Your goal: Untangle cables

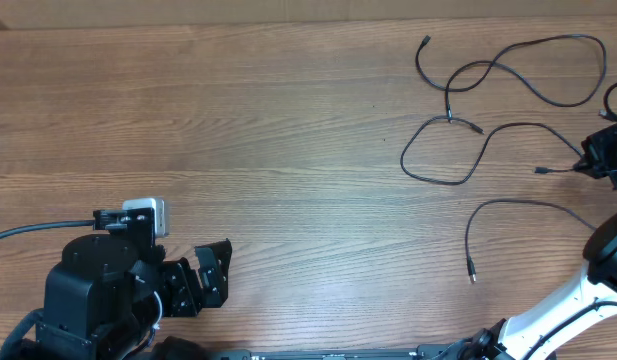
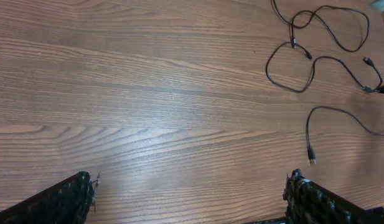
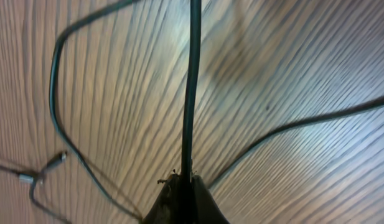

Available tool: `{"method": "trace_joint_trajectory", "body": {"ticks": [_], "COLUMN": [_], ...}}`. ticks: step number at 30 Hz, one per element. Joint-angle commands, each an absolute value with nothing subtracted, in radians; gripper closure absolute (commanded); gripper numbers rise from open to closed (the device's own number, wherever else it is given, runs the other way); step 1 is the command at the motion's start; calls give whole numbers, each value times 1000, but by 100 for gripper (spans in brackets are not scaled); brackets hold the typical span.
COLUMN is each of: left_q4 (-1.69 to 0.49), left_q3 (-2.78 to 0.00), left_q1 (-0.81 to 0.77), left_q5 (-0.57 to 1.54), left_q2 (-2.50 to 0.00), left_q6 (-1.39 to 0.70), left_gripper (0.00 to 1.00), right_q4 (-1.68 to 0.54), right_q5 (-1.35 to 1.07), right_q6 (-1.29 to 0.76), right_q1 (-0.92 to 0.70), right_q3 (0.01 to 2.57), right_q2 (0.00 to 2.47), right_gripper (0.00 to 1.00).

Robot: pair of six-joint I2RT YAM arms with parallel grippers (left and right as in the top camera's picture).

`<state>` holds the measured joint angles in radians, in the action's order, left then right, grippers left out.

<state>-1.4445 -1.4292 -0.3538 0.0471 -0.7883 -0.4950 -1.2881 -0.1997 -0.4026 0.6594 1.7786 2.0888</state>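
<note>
Several thin black cables lie on the wooden table at the far right. A long looping cable [image 1: 533, 85] is at the back, a second cable [image 1: 438, 175] curves in front of it, and a third cable [image 1: 508, 205] lies nearest, ending in a plug [image 1: 472, 272]. My right gripper [image 1: 596, 160] is at the right edge, shut on a cable [image 3: 190, 93] that runs straight out from its closed tips [image 3: 184, 180]. My left gripper [image 2: 192, 190] stands open over bare wood at the front left, far from the cables [image 2: 316, 62].
The left arm's base and camera [image 1: 138, 215] fill the front left corner. The right arm's white link [image 1: 563, 305] crosses the front right corner. Two small plugs [image 3: 39, 171] lie left of the right gripper.
</note>
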Motion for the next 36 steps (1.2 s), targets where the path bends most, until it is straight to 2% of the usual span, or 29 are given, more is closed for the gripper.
{"method": "trace_joint_trajectory", "body": {"ticks": [1,11,14,20,33,34,35,36], "left_q4": [-1443,-1443,-1443,-1443,-1443,-1443,-1443,-1443], "left_q3": [-1431,-1431,-1431,-1431,-1431,-1431,-1431,-1431], "left_q1": [-360,-360,-360,-360,-361,-360,-360,-360], "left_q5": [33,33,33,33,33,33,33,33], "left_q2": [-790,-790,-790,-790,-790,-790,-790,-790], "left_q6": [-487,-487,-487,-487,-487,-487,-487,-487], "left_gripper": [0,0,0,0,0,0,1,1], "right_q4": [-1304,-1450,-1472,-1461,-1381,-1379,-1378,-1378], "right_q5": [-261,-258,-188,97,69,66,66,66], "right_q6": [-345,-342,-359,-612,-689,-688,-686,-673], "right_q1": [647,606,595,594,600,601,601,600], "right_q3": [1795,1791,1776,1679,1545,1545,1545,1545], "right_q2": [2080,2080,2080,2080,2080,2080,2080,2080], "right_gripper": [96,96,96,96,96,93,77,57]}}
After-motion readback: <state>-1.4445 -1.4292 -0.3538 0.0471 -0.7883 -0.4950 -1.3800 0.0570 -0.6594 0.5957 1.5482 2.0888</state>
